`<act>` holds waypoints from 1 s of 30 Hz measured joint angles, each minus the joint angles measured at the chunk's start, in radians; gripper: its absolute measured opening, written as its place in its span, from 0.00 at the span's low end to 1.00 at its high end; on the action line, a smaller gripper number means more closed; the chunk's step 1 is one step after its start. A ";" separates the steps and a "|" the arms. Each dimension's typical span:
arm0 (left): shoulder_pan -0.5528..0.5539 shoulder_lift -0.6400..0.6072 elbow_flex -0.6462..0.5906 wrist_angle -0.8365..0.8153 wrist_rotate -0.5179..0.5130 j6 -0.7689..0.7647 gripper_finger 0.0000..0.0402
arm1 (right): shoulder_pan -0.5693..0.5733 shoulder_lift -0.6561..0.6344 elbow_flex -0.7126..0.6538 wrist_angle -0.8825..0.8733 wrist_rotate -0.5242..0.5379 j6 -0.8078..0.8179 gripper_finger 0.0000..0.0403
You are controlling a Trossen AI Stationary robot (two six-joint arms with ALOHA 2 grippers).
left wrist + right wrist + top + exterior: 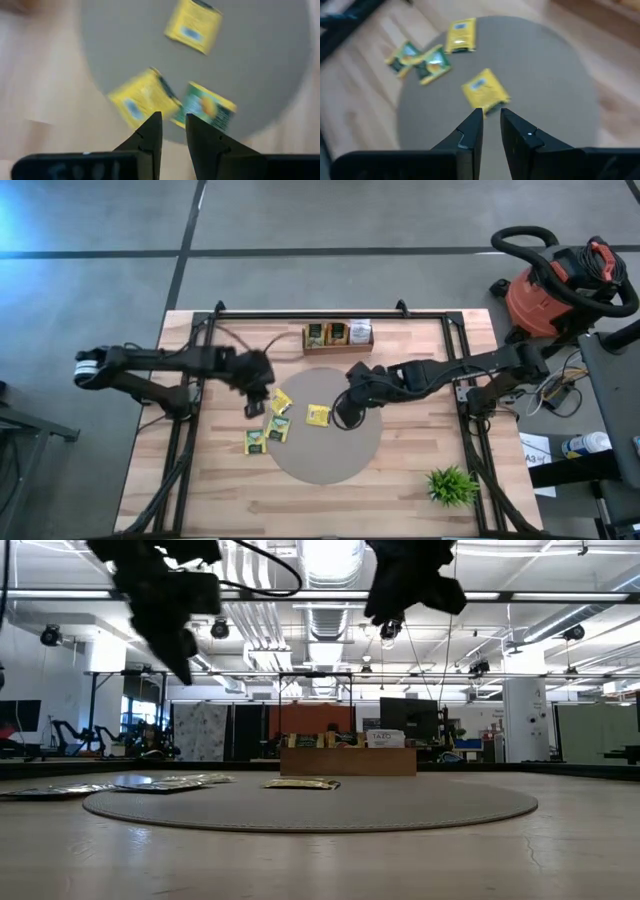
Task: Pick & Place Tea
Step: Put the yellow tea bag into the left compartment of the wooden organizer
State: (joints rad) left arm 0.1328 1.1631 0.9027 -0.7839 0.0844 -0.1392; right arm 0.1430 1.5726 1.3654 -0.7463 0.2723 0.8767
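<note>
High view: my left gripper (256, 394) hangs over the left edge of the grey round mat (345, 455); my right gripper (347, 412) hangs over the mat's middle, just beside one yellow tea packet (318, 415). I count four loose packets: one yellow (282, 402) on the mat's left rim, one green-printed (278, 429) at the rim below it, one (255, 442) on the wooden table (420, 350), plus the one by my right gripper. A wooden tray (338, 335) at the far edge holds three visible packets. One green plant (451, 485) stands near the front right.

Low view: both arms hang above the mat, touching nothing; packets lie flat on it.

Left wrist view: my left fingers (150, 135) stand close together with a narrow gap, holding nothing, above three packets.

Right wrist view: my right fingers (471, 134) likewise stand nearly together and empty, over one yellow packet (485, 91); three more lie beyond
</note>
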 joint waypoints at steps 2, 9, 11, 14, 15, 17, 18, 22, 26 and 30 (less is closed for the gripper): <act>-0.054 -0.033 -0.050 0.014 0.019 -0.039 0.20 | 0.001 0.000 -0.031 0.074 -0.020 0.024 0.16; -0.228 -0.071 -0.177 0.015 0.056 -0.155 0.20 | 0.005 0.000 -0.134 0.211 -0.054 0.155 0.16; -0.269 -0.071 -0.210 0.016 0.115 -0.185 0.20 | 0.012 0.000 -0.151 0.208 -0.066 0.188 0.16; -0.323 -0.066 -0.261 0.035 0.149 -0.229 0.20 | 0.029 0.000 -0.171 0.212 -0.072 0.228 0.16; -0.338 -0.066 -0.280 0.051 0.152 -0.243 0.20 | 0.035 0.000 -0.176 0.212 -0.072 0.240 0.16; -0.362 -0.066 -0.320 0.109 0.168 -0.262 0.20 | 0.045 0.000 -0.187 0.213 -0.072 0.259 0.16; -0.371 -0.066 -0.341 0.155 0.177 -0.274 0.20 | 0.051 0.000 -0.192 0.212 -0.072 0.270 0.16; -0.382 -0.061 -0.433 0.390 0.227 -0.356 0.20 | 0.068 0.000 -0.217 0.227 -0.072 0.303 0.16; -0.381 -0.049 -0.493 0.539 0.231 -0.411 0.20 | 0.071 0.000 -0.243 0.277 -0.072 0.324 0.16; -0.382 -0.032 -0.516 0.547 0.204 -0.404 0.20 | 0.070 0.000 -0.271 0.315 -0.072 0.325 0.16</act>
State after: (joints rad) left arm -0.2487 1.1314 0.3867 -0.2365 0.2884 -0.5429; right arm 0.2134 1.5726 1.0944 -0.4310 0.2007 1.2015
